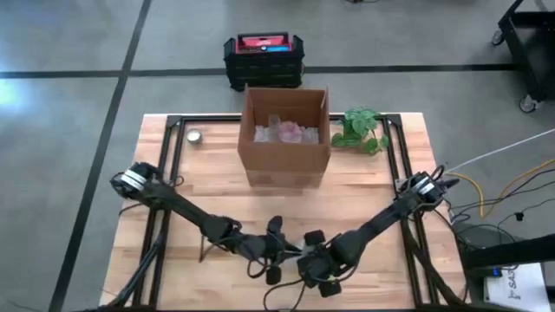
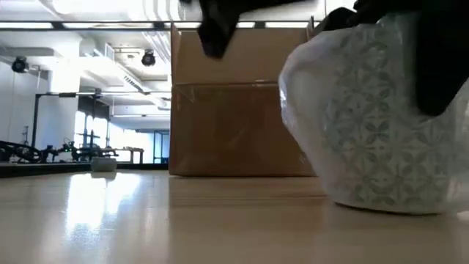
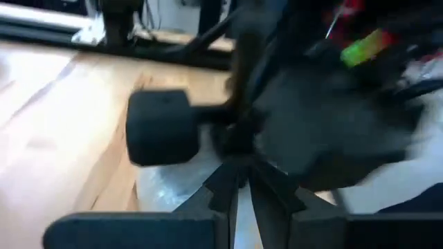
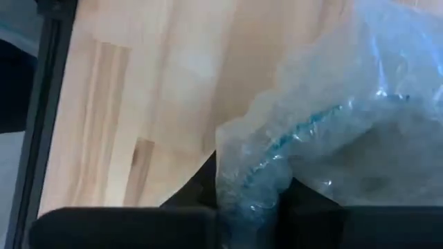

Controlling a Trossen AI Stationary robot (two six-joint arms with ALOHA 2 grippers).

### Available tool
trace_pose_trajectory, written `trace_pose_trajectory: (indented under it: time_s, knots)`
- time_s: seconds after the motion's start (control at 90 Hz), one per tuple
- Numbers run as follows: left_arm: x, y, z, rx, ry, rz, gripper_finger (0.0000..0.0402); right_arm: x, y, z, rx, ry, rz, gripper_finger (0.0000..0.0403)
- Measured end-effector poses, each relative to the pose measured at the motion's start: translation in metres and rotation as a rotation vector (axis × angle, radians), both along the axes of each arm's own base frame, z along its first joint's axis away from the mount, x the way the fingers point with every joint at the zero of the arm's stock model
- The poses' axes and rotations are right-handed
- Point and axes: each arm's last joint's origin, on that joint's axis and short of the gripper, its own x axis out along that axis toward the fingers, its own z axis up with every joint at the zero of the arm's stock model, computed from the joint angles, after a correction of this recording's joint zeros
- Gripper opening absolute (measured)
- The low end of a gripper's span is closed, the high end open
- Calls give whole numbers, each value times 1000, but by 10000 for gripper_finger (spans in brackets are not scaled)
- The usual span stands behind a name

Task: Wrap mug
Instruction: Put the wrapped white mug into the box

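Pale wood tabletop [image 4: 138, 83]: right pincer [image 4: 246, 207] pinching crinkly bubble wrap [image 4: 332, 138]; left pincer [image 3: 242, 207] pressed together.

No text, label, brand or number can be read anywhere; the white tag [image 1: 518, 279] at 4 o'clock off the table bears marks too small to read.

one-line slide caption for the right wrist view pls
Right gripper pinching a fold of clear bubble wrap bundled around the patterned mug, above the wooden table.
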Motion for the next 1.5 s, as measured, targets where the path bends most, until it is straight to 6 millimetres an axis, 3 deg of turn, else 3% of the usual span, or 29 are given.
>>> trace_pose_trajectory:
  time_s: [0.233, 0.489, 0.733, 0.944, 1.056, 1.211, 1.378, 1.5]
  knots:
    - [-38, 8, 49, 10, 33, -26, 22, -5, -4, 53, 72, -138, 27, 23]
    - [-73, 9, 64, 21, 152, -4, 22, -14, -30, 137, 83, -420, 56, 23]
    - [-81, 8, 63, 66, 168, 61, 22, -13, -84, 229, 5, -787, 12, 22]
    - [-82, 9, 59, 82, 187, 63, 22, 7, -163, 287, -83, -1013, -175, 22]
    - [-82, 9, 59, 84, 187, 64, 22, 20, -215, 296, -144, -1036, -309, 22]
    - [-81, 8, 57, 83, 195, 68, 22, 41, -289, 281, -111, -989, -529, 22]
    - [-78, 7, 50, 89, 221, 74, 22, 58, -355, 243, 18, -846, -761, 22]
    - [-76, 5, 45, 98, 233, 75, 22, 68, -382, 210, 76, -718, -879, 22]
